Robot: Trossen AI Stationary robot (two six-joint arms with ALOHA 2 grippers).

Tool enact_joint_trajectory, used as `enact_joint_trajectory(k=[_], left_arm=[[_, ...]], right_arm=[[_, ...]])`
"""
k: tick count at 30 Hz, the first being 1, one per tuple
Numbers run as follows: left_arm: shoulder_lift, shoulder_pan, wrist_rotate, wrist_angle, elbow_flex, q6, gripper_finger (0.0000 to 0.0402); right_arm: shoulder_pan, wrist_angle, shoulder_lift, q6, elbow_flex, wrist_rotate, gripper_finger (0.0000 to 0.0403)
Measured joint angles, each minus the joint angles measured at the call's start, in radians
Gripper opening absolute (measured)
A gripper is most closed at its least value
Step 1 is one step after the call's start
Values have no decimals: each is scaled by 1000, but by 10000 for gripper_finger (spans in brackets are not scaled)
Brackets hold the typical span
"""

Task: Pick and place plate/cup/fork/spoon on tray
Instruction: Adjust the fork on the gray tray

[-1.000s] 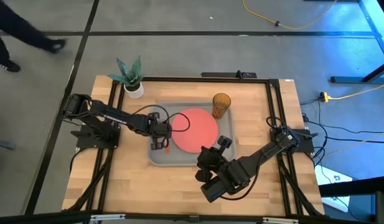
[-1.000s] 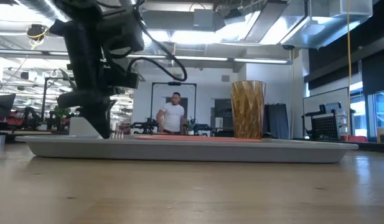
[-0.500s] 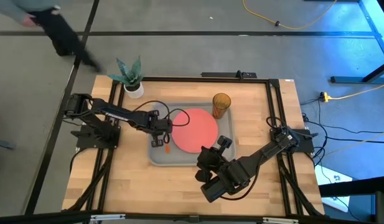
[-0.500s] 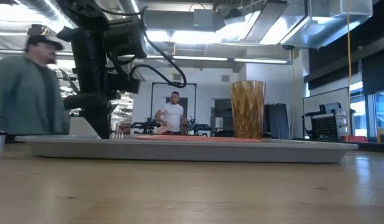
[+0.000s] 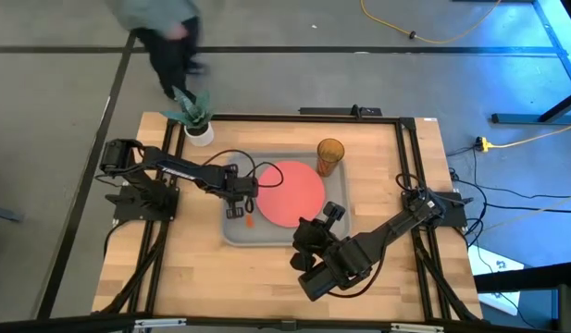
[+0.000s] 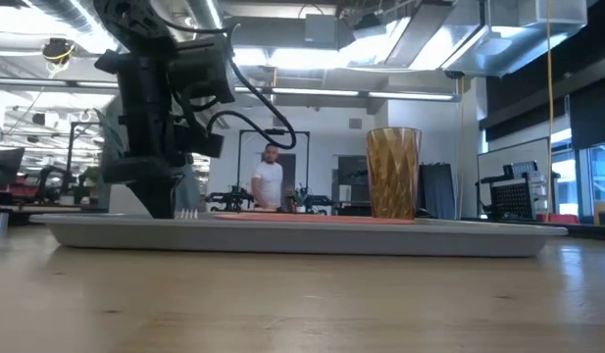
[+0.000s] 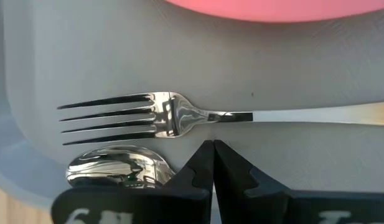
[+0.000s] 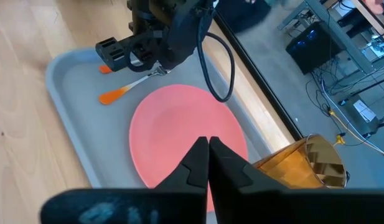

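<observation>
The grey tray (image 5: 266,237) lies mid-table. The coral plate (image 5: 291,192) lies flat in it, and the amber cup (image 5: 328,155) stands upright at its far right corner. The fork (image 7: 179,116) lies flat on the tray's left part, beside the plate; its orange handle tip (image 8: 111,96) shows in the right wrist view. The spoon's bowl (image 7: 117,168) lies next to the fork's tines; its handle is hidden under my left gripper (image 7: 213,145), which is shut just above it (image 5: 236,205). My right gripper (image 8: 208,142) is shut and waits over the tray's near right edge (image 5: 332,214). My left gripper points down at the tray's left part, its shut fingertips between the fork and the spoon. Its own fingers (image 7: 241,177) hide the spoon's handle, so I cannot tell whether it touches the spoon. The spoon's bowl rests on the tray.
A small potted plant (image 5: 194,116) stands at the table's far left corner, and a person (image 5: 160,37) walks just beyond it. Another person (image 6: 270,181) stands far back in the room. Bare wood shows left (image 5: 188,250) and right (image 5: 378,176) of the tray.
My left gripper has come down a little over the tray's left part. A person has walked past beyond the table's far left corner. The tray, plate, cup and fork have slid slightly right.
</observation>
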Motion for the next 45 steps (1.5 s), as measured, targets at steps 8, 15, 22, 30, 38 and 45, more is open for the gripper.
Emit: enact_joint_trajectory(k=[8,15,22,30,38,45], left_arm=[[0,0,-13,7,-1,7,0],[3,0,-18,13,10,25,0],[4,11,-13,28,13,27,0],[4,10,-25,28,14,33,0],[3,30,-44,40,15,52,0],[2,59,-42,60,15,60,0]], right_arm=[[0,0,0,18,0,0,13],[0,0,0,21,0,0,5],[0,0,0,22,0,0,11],[0,0,0,22,0,0,5],[0,1,0,25,0,-1,11],[0,2,0,26,0,-1,13]])
